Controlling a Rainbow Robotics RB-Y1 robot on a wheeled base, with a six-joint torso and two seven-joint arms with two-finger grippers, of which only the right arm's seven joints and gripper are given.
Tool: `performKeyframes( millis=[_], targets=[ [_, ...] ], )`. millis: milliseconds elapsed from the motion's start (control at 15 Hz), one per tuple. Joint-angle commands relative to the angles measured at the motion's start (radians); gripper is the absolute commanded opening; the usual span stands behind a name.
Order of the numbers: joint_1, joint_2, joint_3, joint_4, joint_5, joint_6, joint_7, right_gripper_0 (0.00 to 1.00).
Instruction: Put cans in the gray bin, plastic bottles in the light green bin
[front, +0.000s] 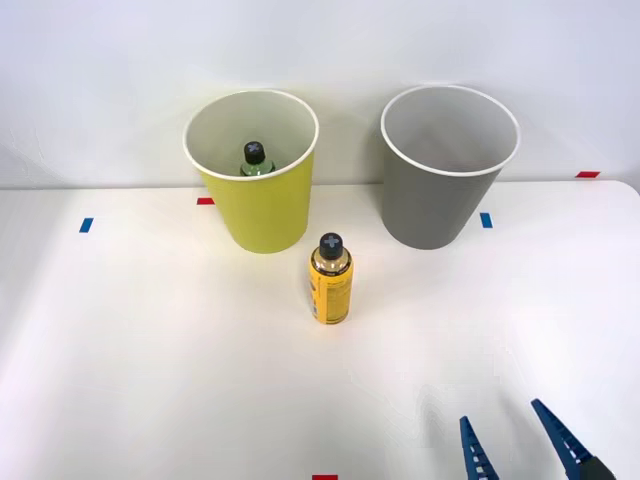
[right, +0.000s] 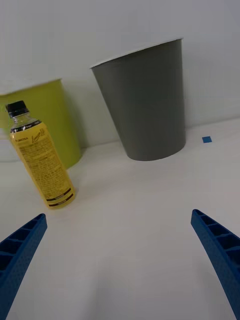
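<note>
Two bins stand along the far edge of the white tabletop (front: 150, 380): the light green bin (front: 262, 205) toward the left, the gray bin (front: 440, 195) toward the right, well apart. A greenish bottle (front: 255, 158) stands inside the light green bin. A yellow-label bottle (front: 331, 280) stands upright near mid-tabletop, just before the light green bin. By the near right corner, the right pincer (front: 515, 440) hangs with fingers apart, empty.
</note>
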Motion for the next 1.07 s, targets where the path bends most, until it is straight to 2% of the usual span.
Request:
performKeyframes(
  millis=[67,267,467,800,1067],
  targets=[
    [-0.074,-0.098,0.069,0.0,-0.065,-0.004,0.033,1.0],
    [-0.168,-0.191,0.138,0.0,-0.076,0.002,0.043,1.0],
    [-0.286,-0.252,0.224,0.0,-0.091,0.082,0.066,1.0],
    [-0.469,-0.279,0.33,0.0,-0.151,0.245,0.111,1.0],
    [-0.574,-0.269,0.368,0.005,-0.174,0.357,0.131,1.0]
  ],
)
